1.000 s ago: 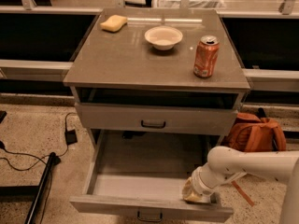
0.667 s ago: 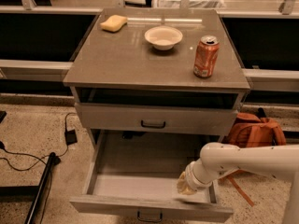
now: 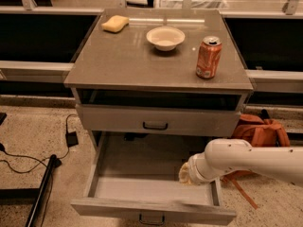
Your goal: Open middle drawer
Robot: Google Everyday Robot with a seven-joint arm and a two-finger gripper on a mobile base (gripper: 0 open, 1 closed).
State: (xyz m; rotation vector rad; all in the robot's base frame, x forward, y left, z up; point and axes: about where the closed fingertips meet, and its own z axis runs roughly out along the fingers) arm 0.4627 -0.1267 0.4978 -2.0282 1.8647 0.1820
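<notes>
The middle drawer (image 3: 142, 189) is pulled well out of the grey cabinet, showing its pale grey inside. Its flat front (image 3: 113, 208) faces me at the bottom of the view, with a small dark handle (image 3: 151, 219). My gripper (image 3: 185, 174) is at the end of the white arm (image 3: 246, 159), which reaches in from the right. It is over the right side of the open drawer, just inside the right wall. Nothing shows in it.
A narrower drawer (image 3: 109, 119) with a dark handle sits shut just above the open one. The cabinet top (image 3: 123, 60) holds a yellow sponge (image 3: 115, 23), a white bowl (image 3: 165, 37) and an orange can (image 3: 209, 57). An orange backpack (image 3: 260, 131) lies right; cables (image 3: 28, 160) left.
My arm and gripper have moved mainly up from the drawer's front right corner. The drawer stays open.
</notes>
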